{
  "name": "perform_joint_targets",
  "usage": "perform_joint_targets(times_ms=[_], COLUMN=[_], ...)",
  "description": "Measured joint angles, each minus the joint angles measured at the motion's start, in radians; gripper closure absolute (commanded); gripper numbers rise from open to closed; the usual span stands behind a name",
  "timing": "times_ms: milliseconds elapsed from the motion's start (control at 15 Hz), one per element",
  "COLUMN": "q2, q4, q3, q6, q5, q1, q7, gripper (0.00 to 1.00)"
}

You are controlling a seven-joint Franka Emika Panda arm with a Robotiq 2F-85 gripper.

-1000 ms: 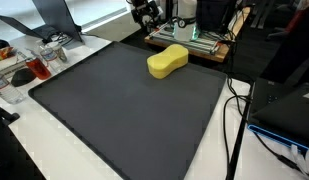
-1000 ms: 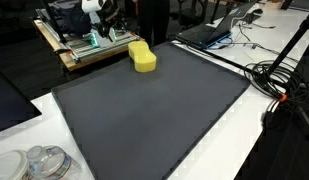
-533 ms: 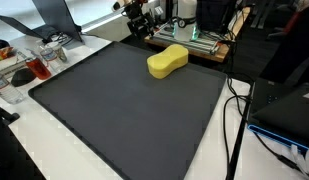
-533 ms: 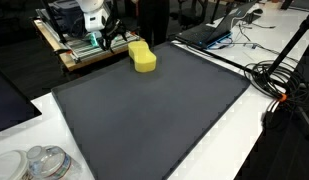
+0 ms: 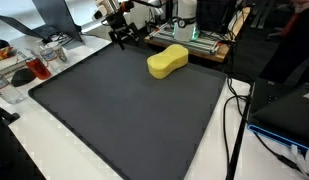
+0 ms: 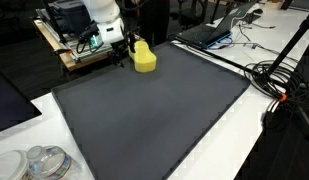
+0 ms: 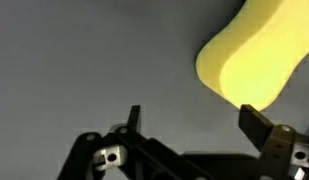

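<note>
**1. Surface.** A white surface carries a large dark mat, which covers most of it in both exterior views. Cables run along one side of the mat. A wooden rack stands behind the far edge.

**2. Hand.** The hand hangs over the far edge of the mat with its fingers pointing down. Its jaws stand wide and nothing is between them. In the wrist view the hand shows both fingertips spread, with only bare mat in the gap.

**3. Sponge.** The yellow sponge lies flat on the mat near its far edge. In an exterior view it sits just beside the hand. In the wrist view the sponge lies ahead of the fingers and off to one side, outside the gap.

**4. Progress (judgement).**
- Done: the hand is near the sponge and is spread wide.
- Not done: the jaws are not lined up on the sponge. No contact, no grip and no lift have been made.

**5. Containers.**
- Clear containers stand on the surface beside the mat. One shows something red. Other contents are too small to tell.
- Clear lidded tubs sit at the near corner. Their contents cannot be made out.
</note>
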Motion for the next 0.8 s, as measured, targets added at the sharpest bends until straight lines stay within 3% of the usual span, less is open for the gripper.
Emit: perform_joint_targets(times_ms=[400, 800], q2=[0.104, 0.125], q4=[0.201, 0.285], q3=[0.126, 0.231], q6=[-0.045, -0.053], q5=[-0.106, -0.230], q1=[-0.022, -0.002], q7=[-0.105, -0.110], gripper=[0.00, 0.00])
